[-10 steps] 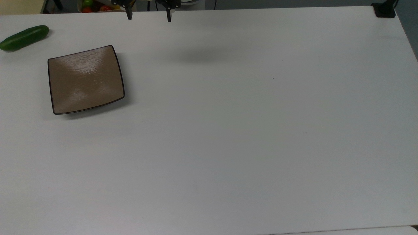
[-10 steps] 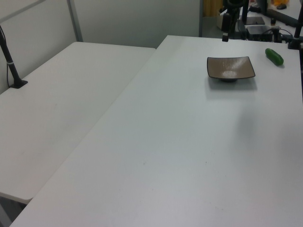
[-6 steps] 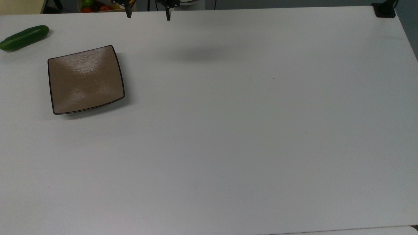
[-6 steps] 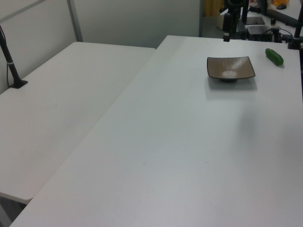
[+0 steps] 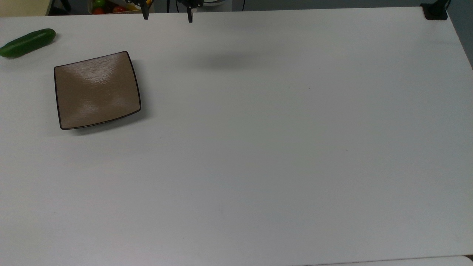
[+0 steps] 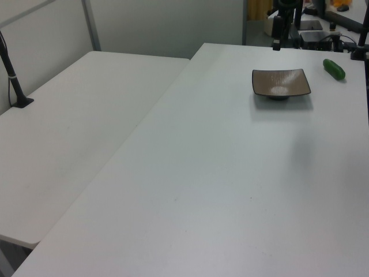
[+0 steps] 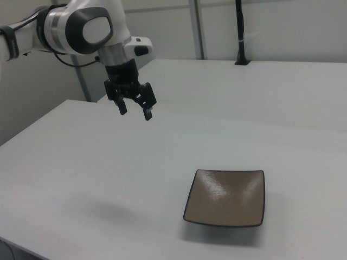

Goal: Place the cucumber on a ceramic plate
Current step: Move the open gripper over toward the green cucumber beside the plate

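A dark-green cucumber lies on the white table at the top view's far left, also seen as the cucumber at the left view's upper right. The square tan-brown ceramic plate sits bare just right of and below it in the top view; the plate and plate carry nothing. My gripper hangs high at the top view's upper edge, open and holding nothing, well apart from both. In the right view the gripper hovers above the table to the plate's upper left.
The white table stretches wide to the top view's right. A second white table adjoins at the left view's left, with a black post clamped on it. A box of coloured fruit stands beyond the far edge.
The gripper has stayed at the top view's upper edge. Cucumber and plate have not moved.
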